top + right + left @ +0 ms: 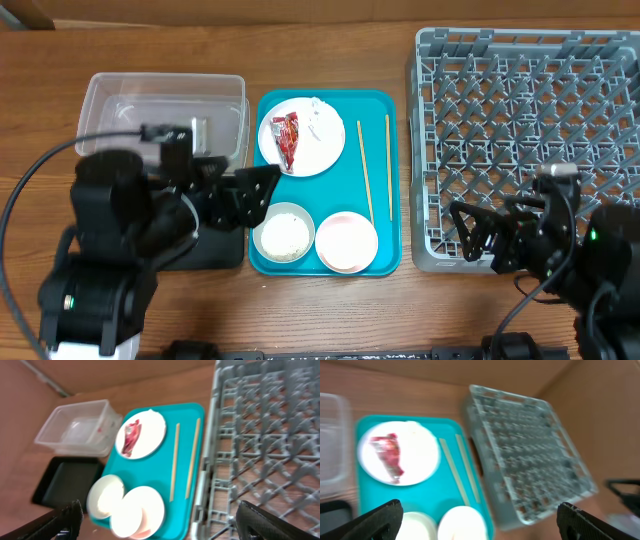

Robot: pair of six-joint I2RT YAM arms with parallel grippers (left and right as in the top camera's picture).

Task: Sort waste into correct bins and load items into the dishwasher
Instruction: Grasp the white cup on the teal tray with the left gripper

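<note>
Left gripper (257, 192): fingers spread wide, empty, at the teal tray's (338, 192) left edge. Right gripper (468, 232): also spread, empty, off the tray's right side over the dish rack (520, 90) corner. Red snack wrapper (286, 138) lies on the white plate (320, 146) in the tray's far-left corner, just beyond the left gripper, long axis roughly far-to-near. Left arm is nearer, so it's my pick.

The tray (335, 195) sits mid-surface (40, 60). On its far half lies a plate (322, 152) carrying a wrapper (286, 138) and a tissue (320, 115). On its near half a bowl (283, 233) sits left of a saucer (346, 241). Two chopsticks (365, 170) lie along its right side. Left of the tray stands a tub (160, 105), with a shallow bin (70, 485) before it. Right of the tray is the rack (530, 120).
</note>
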